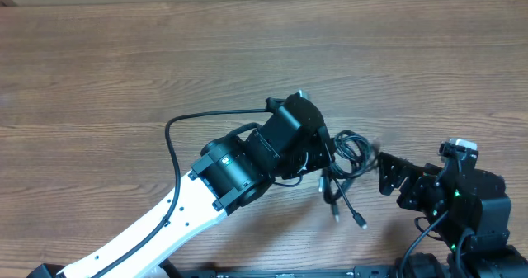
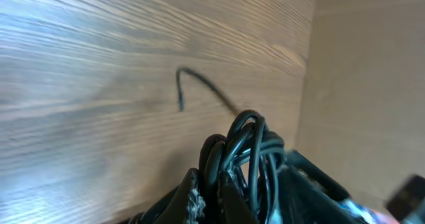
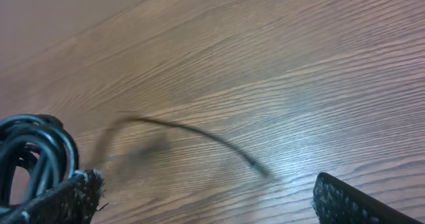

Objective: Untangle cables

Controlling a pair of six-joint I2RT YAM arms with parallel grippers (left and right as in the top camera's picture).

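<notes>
This looks like a robotics lab bench. A bare wood-grain table (image 1: 124, 63) fills the frame, with a white robot arm (image 1: 148, 228) at lower left and a black robot arm (image 1: 470, 204) at lower right.

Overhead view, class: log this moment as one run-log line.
left fingers: shut on bundle of thin black flexible cables | right fingers: open, beside bundle, holding nothing | surface: brown wooden table

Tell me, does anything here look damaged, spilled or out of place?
Nothing looks damaged or spilled. Only the cables are untidy: a tangled bunch clamped in the left gripper, with loose plug ends trailing from it.
</notes>
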